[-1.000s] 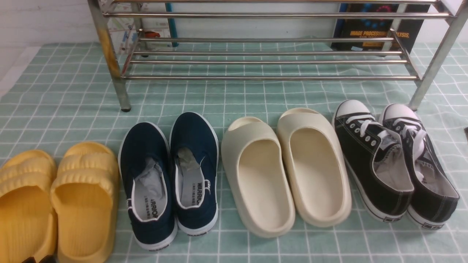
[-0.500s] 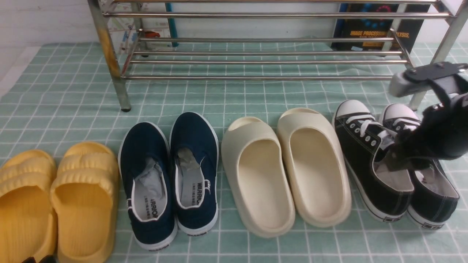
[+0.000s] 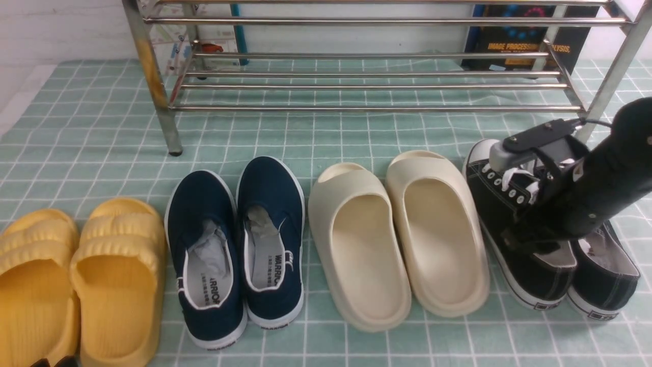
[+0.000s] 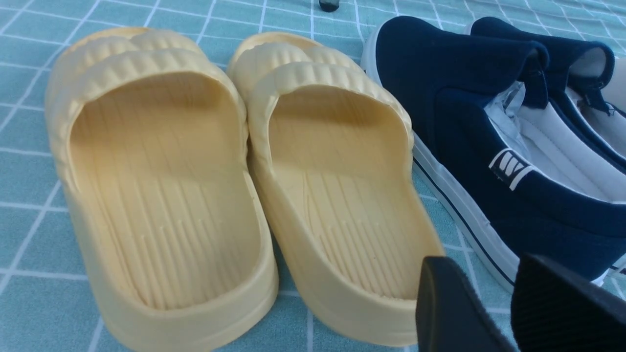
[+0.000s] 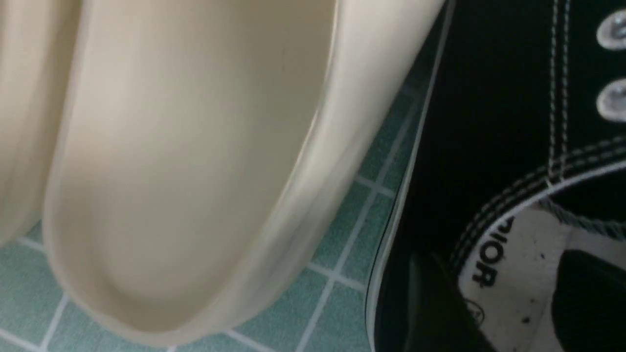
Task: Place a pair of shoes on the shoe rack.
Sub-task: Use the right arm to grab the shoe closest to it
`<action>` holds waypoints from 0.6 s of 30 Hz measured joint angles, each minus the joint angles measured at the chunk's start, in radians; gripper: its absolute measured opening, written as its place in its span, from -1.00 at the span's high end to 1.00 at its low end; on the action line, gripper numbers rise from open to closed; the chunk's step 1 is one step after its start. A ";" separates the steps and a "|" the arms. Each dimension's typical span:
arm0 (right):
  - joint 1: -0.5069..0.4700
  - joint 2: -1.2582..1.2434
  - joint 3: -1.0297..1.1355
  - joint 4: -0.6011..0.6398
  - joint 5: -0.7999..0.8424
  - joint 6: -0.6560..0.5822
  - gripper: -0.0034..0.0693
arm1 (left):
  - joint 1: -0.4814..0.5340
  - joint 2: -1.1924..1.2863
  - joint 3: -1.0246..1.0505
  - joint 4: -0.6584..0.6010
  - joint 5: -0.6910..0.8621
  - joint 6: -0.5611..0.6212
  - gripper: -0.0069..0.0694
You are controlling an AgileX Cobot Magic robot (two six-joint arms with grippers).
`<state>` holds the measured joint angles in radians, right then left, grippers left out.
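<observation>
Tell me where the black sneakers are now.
Front view: the black sneakers sit on the cloth at the row's far right, beside the cream slides, in front of the shoe rack's right leg.

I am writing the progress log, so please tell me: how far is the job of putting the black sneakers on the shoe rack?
Done: nothing; both black sneakers stand on the checked cloth before the shoe rack. In hand: the right tool straddles one sneaker's side wall, jaws open. Remaining: grip, lift and rack both sneakers.
</observation>
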<state>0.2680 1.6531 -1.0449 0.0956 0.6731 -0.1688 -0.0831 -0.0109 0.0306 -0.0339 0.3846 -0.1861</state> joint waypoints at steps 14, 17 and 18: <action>0.001 0.074 -0.007 0.101 -0.029 0.019 0.82 | 0.000 0.000 0.000 0.000 0.000 0.000 0.24; 0.001 0.034 -0.007 0.099 0.002 0.036 0.88 | 0.000 0.000 0.000 0.000 0.000 0.000 0.24; 0.001 0.008 -0.009 0.100 0.033 0.037 0.87 | 0.000 0.000 0.000 0.000 0.000 0.000 0.24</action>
<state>0.2688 1.6613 -1.0543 0.1960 0.7064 -0.1316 -0.0831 -0.0109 0.0306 -0.0339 0.3846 -0.1861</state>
